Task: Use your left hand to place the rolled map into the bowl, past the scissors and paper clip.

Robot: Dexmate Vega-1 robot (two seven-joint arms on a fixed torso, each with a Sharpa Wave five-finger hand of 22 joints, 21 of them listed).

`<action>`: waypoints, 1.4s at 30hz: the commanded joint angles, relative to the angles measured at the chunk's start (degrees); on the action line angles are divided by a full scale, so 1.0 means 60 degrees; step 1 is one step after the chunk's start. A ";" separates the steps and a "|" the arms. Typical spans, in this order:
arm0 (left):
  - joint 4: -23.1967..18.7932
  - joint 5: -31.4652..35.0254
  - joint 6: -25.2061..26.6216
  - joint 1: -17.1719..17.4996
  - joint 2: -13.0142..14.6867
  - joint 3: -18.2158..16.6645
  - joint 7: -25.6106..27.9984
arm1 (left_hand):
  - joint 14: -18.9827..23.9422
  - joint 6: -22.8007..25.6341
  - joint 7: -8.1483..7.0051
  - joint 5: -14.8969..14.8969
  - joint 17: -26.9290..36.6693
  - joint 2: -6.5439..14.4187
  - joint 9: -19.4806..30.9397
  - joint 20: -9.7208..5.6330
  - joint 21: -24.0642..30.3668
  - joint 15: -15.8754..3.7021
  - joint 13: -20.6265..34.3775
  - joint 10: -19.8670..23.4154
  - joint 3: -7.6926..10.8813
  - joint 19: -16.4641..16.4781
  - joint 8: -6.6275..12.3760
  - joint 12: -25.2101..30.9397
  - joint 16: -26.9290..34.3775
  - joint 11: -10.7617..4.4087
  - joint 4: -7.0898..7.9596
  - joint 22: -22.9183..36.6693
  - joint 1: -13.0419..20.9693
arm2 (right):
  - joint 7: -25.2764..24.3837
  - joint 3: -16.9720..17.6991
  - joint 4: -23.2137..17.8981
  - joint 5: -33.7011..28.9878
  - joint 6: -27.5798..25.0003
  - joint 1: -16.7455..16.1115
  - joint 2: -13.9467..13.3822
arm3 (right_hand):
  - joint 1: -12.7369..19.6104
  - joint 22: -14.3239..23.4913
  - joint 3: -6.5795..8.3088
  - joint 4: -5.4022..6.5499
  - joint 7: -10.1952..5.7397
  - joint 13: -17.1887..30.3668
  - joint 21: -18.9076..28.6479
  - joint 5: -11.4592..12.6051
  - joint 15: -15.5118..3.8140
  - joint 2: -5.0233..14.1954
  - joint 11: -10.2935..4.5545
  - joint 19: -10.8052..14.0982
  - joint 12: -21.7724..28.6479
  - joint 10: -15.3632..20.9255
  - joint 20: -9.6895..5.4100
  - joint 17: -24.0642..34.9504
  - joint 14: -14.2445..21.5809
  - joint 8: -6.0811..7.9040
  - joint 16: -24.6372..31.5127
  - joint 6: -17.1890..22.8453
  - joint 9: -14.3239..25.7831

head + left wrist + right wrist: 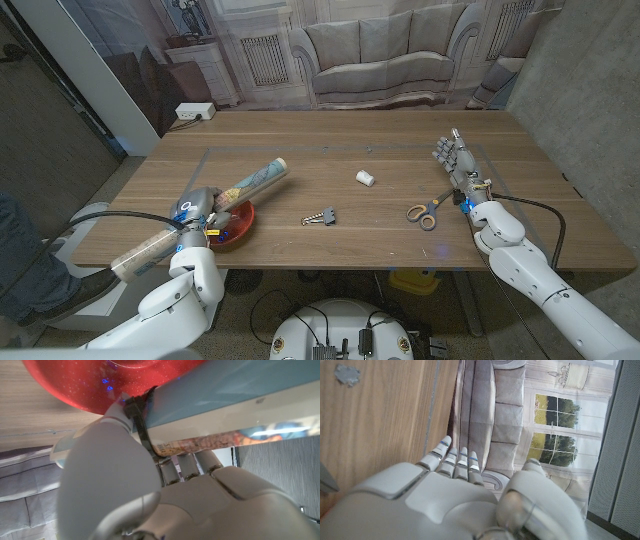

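The wooden tabletop (340, 150) carries everything. The rolled map (250, 182) — the longest thing on it — lies tilted over the red bowl (236, 224), its lower end well out to the left of the bowl, its upper end pointing up and away from the robot. The left robot hand (197, 205) grips its middle, fingers (182, 466) wrapped round the roll just above the bowl. The right robot hand (453, 155) holds nothing, fingers straight and slightly apart, standing near the scissors (428, 211). Between bowl and scissors lie the paper clip (320, 217) and a small white cylinder (365, 178) — well apart.
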 commanded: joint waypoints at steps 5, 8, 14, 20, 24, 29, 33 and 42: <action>0.0049 -0.0083 -0.0040 0.0142 -0.0099 -0.0147 0.0019 | 0.0107 -0.0083 -0.0011 0.0022 0.0041 0.0377 0.0057 -0.0093 -0.0041 -0.1185 0.0084 -0.0094 0.0341 -0.0383 -0.0106 -0.0105 -0.0166 0.0012 0.0230 -0.0024 0.0292 | -0.0014 -0.0109 0.0039 -0.0025 -0.0220 0.0147 -0.0024 | -0.0011 0.0043 -0.0046 0.0011 0.0038 0.0040 -0.0011 -0.0031 0.0001 0.0051 -0.0005 0.0100 -0.0004 0.0085 0.0002 0.0023 0.0056 -0.0019 -0.0026 0.0043 0.0055; 0.0037 -0.0113 -0.0009 0.0119 -0.0067 -0.0155 -0.0049 | -0.0064 -0.0203 -0.0044 0.0015 0.0022 0.0347 0.0062 -0.0013 -0.0081 -0.1178 0.0101 -0.0193 0.0336 -0.0502 -0.0166 -0.0159 -0.0260 0.0090 0.0242 -0.0048 0.0252 | -0.0026 -0.0118 0.0036 -0.0038 -0.0224 0.0156 -0.0023 | -0.0011 0.0043 -0.0047 0.0010 0.0038 0.0040 -0.0017 -0.0032 0.0003 0.0054 -0.0002 0.0098 -0.0006 0.0081 0.0004 0.0022 0.0056 -0.0019 -0.0026 0.0043 0.0055; 0.0050 -0.0153 0.0097 -0.0001 -0.0041 -0.0111 -0.0154 | -0.0594 -0.0589 -0.0050 0.0001 -0.0018 0.0301 0.0080 0.0200 -0.0228 -0.1009 0.0129 -0.0681 0.0305 -0.0820 -0.0362 -0.0396 -0.0523 0.0048 0.0327 -0.0109 0.0064 | -0.0042 -0.0137 0.0018 -0.0047 -0.0283 0.0183 -0.0042 | -0.0010 0.0044 -0.0049 0.0007 0.0042 0.0040 -0.0027 -0.0033 0.0001 0.0058 -0.0003 0.0101 -0.0006 0.0082 0.0002 0.0022 0.0058 -0.0020 -0.0026 0.0041 0.0055; 0.0073 -0.0196 0.0087 -0.0071 -0.0027 -0.0096 -0.0181 | -0.0851 -0.0915 -0.0103 -0.0003 -0.0032 0.0242 0.0089 0.0201 -0.0245 -0.0831 0.0100 -0.0974 0.0250 -0.0792 -0.0511 -0.0533 -0.0637 0.0017 0.0393 -0.0119 -0.0099 | -0.0018 -0.0158 0.0023 -0.0066 -0.0299 0.0214 -0.0060 | -0.0010 0.0045 -0.0052 0.0004 0.0028 0.0041 -0.0037 -0.0034 0.0001 0.0061 -0.0003 0.0106 -0.0003 0.0089 0.0000 0.0022 0.0056 -0.0020 -0.0027 0.0039 0.0055; 0.0054 -0.0226 0.0072 -0.0070 -0.0024 -0.0119 -0.0175 | -0.1102 -0.1176 -0.0069 -0.0011 -0.0088 0.0153 0.0094 0.0247 -0.0305 -0.0769 0.0063 -0.1255 0.0156 -0.0886 -0.0617 -0.0633 -0.0762 0.0061 0.0482 -0.0121 -0.0309 | -0.0008 -0.0140 0.0025 -0.0010 -0.0305 0.0213 -0.0046 | -0.0010 0.0045 -0.0054 0.0002 0.0024 0.0041 -0.0044 -0.0034 0.0006 0.0064 0.0000 0.0111 -0.0004 0.0087 -0.0003 0.0022 0.0059 -0.0019 -0.0026 0.0043 0.0055; 0.0001 -0.0207 0.0224 -0.0147 -0.0029 -0.0032 -0.0194 | -0.1595 -0.1515 -0.0061 -0.0004 -0.0201 0.0044 0.0097 0.0461 -0.0427 -0.0642 -0.0005 -0.1552 0.0048 -0.1118 -0.0731 -0.0707 -0.0972 0.0094 0.0560 -0.0118 -0.0526 | 0.0030 -0.0127 0.0038 0.0008 -0.0280 0.0209 -0.0055 | -0.0009 0.0045 -0.0055 -0.0001 0.0026 0.0041 -0.0052 -0.0035 0.0015 0.0068 -0.0002 0.0113 -0.0003 0.0090 0.0004 0.0021 0.0063 -0.0017 -0.0025 0.0046 0.0055; -0.0012 -0.0175 0.0271 -0.0184 -0.0013 0.0041 -0.0172 | -0.2249 -0.1879 -0.0162 0.0019 -0.0371 0.0067 0.0105 0.0872 -0.0752 -0.0500 -0.0094 -0.2051 0.0011 -0.1808 -0.0810 -0.0784 -0.1163 0.0089 0.0623 -0.0125 -0.0673 | 0.0040 -0.0120 0.0057 0.0025 -0.0275 0.0206 -0.0053 | -0.0009 0.0046 -0.0058 -0.0003 0.0019 0.0041 -0.0059 -0.0036 0.0007 0.0069 -0.0005 0.0114 -0.0005 0.0085 0.0002 0.0021 0.0060 -0.0017 -0.0027 0.0046 0.0055; -0.0065 -0.0276 0.0374 -0.0267 -0.0014 0.0073 -0.0256 | -0.3018 -0.2249 -0.0239 -0.0004 -0.0625 -0.0068 0.0086 0.1180 -0.1198 -0.0359 -0.0243 -0.2645 -0.0205 -0.2511 -0.0839 -0.0783 -0.1206 0.0159 0.0816 -0.0152 -0.1127 | 0.0054 -0.0096 0.0076 0.0070 -0.0266 0.0157 -0.0058 | -0.0012 0.0047 -0.0064 -0.0006 0.0021 0.0041 -0.0074 -0.0038 0.0018 0.0074 0.0002 0.0118 -0.0003 0.0091 0.0002 0.0022 0.0070 -0.0018 -0.0023 0.0043 0.0055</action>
